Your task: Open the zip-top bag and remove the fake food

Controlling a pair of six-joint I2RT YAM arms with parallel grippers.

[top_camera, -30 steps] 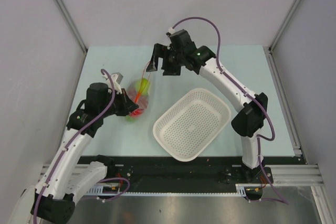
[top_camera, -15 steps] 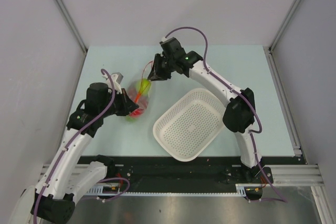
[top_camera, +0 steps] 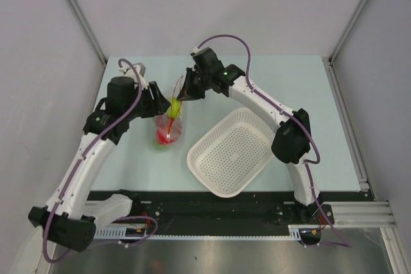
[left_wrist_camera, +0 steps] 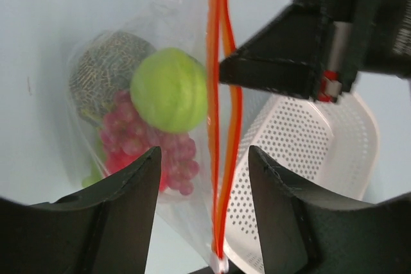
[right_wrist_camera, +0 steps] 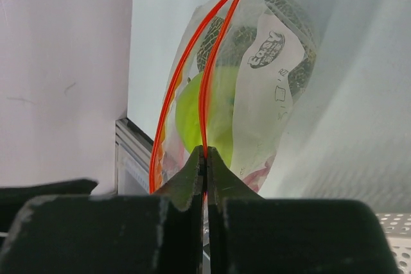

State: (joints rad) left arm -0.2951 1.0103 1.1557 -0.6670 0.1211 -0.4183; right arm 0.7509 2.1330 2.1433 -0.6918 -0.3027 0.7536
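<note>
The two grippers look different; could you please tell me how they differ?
The right gripper is shut, fingers pinching one side of the zip strip; the left gripper is open, fingers straddling it. The right gripper is on its right side, the left gripper on its left. Both sit at the mouth of the zip-top bag.

Pale green surface [top_camera: 308, 88], white perforated basket [top_camera: 234, 152] lying on it right of centre, clear zip-top bag [top_camera: 168, 126] holding fake food [top_camera: 166, 134] just left of it, bag's contact with the surface unclear
</note>
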